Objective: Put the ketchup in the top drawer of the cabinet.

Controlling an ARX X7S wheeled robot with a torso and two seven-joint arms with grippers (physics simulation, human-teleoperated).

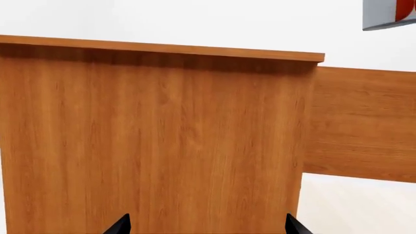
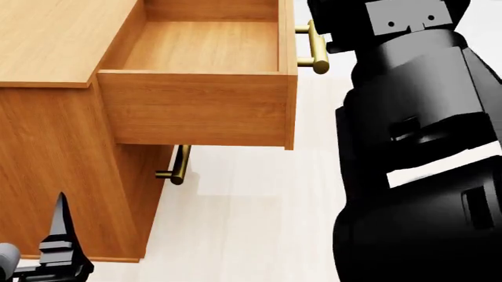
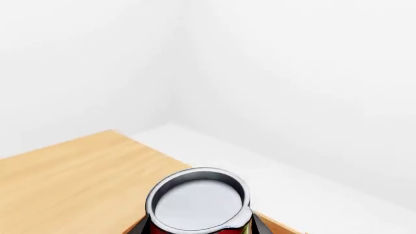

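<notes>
I read the right end effector (image 3: pixel 198 230) as clamped on the ketchup (image 3: pixel 198 202): the can sits directly ahead of it, silver top up, with wood below. Left end effector (image 1: pixel 206 225) stands spread and empty, just short of the cabinet (image 1: pixel 156 141) side panel. Beyond, the top drawer (image 2: pixel 200 53) stands pulled out, its box bare; its brass handle (image 2: pixel 315 50) lies near the right arm. Opening done; lowering, release and perhaps closing remain, in my judgement

The red-labelled, silver-topped ketchup (image 3: pixel 198 204) stands upright above the orange-brown cabinet (image 2: pixel 55 35), whose top drawer (image 2: pixel 200 106) is pulled open.
</notes>
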